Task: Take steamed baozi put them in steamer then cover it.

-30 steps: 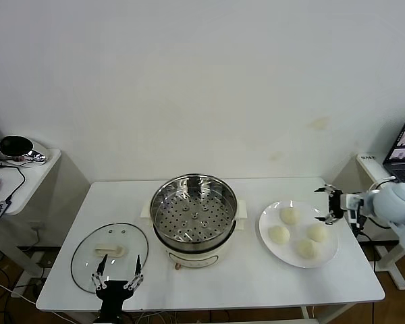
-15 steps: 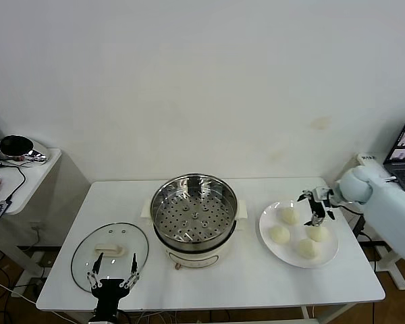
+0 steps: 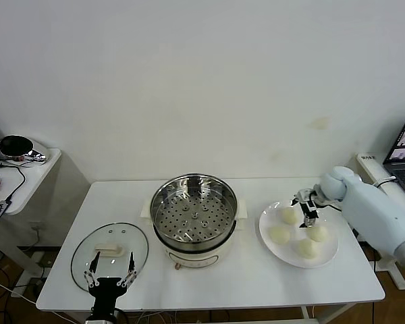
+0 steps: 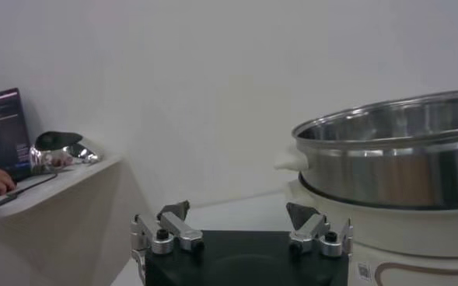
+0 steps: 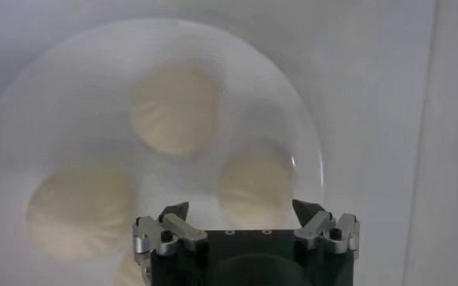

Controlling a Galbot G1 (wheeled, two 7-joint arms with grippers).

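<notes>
Swung inward, the right gripper [image 3: 305, 207] hovers wide open over the steamed baozi [image 3: 289, 215].

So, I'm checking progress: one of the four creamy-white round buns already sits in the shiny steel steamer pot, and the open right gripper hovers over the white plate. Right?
Not quite. The head view shows the shiny steel steamer pot holding nothing; all four creamy-white round buns lie on the white plate. The open right gripper does hover over that plate.
</notes>
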